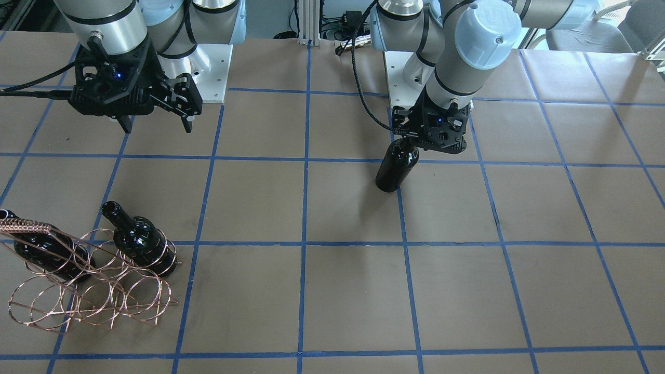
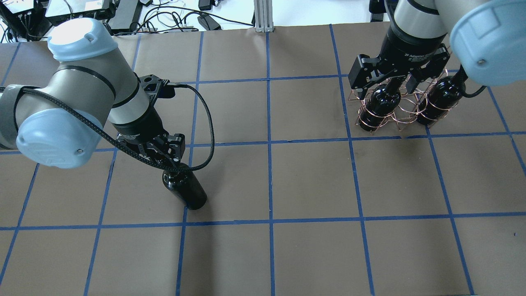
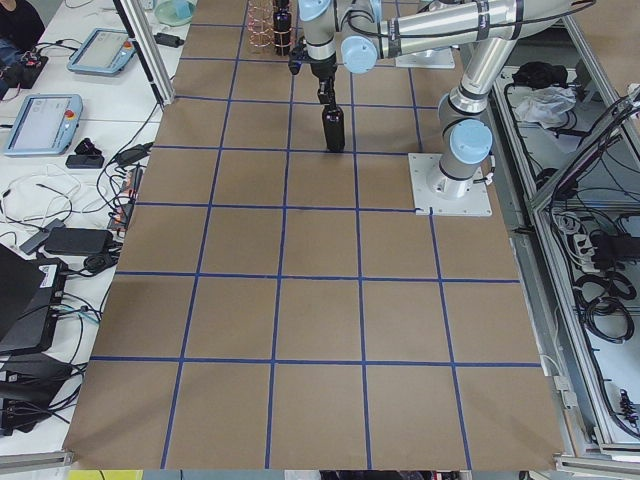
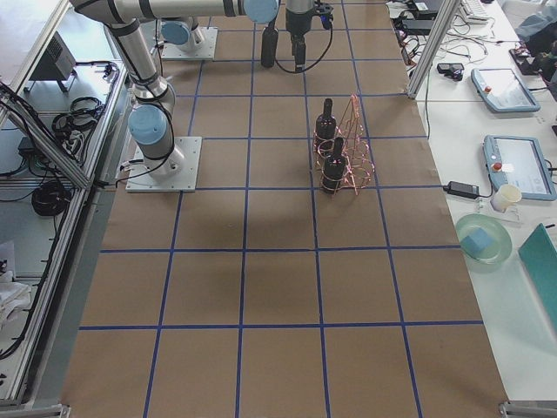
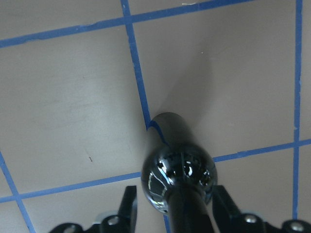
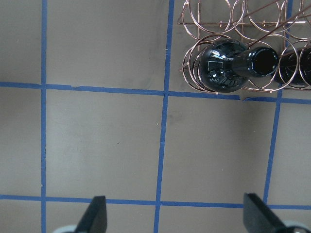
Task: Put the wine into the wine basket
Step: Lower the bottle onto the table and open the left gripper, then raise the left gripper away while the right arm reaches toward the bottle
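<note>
1. Overhead exterior shows my left gripper [image 2: 171, 163] straddling the neck of the wine [image 2: 187, 191], which is upright and well apart from the wine basket [image 1: 23, 225]
2. A second bottle [image 1: 137, 236] and a third bottle [image 1: 44, 249] already sit in its rings
3. My right gripper [image 1: 157, 124] hangs wide and empty near the basket
4. Left to do, I judge: carry the wine across and slot it in

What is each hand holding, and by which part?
Left hand straddles the neck of the standing bottle, but gaps show beside the neck, so a grip cannot be told. Right hand is open, holding nothing.
</note>
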Available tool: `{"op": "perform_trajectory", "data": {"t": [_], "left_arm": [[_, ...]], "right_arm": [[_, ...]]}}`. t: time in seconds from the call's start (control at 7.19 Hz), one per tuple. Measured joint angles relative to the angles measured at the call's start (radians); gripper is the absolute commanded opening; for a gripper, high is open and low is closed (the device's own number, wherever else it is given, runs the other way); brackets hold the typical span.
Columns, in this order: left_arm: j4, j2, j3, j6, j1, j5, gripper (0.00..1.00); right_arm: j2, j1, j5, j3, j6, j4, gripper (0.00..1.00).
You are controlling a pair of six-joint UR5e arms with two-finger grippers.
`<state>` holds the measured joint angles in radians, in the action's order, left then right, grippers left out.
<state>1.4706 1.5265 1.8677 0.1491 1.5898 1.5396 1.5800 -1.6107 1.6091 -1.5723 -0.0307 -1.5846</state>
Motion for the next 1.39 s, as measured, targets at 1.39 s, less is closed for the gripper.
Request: {"op": "perform_trajectory", "data": {"t": [1.39], "left_arm": [[0.122, 0.017, -0.262, 0.185, -0.330, 0.113, 1.00]], "right_arm": [[-0.043, -0.263, -0.011, 0.002, 0.328, -0.096, 0.99]]}}
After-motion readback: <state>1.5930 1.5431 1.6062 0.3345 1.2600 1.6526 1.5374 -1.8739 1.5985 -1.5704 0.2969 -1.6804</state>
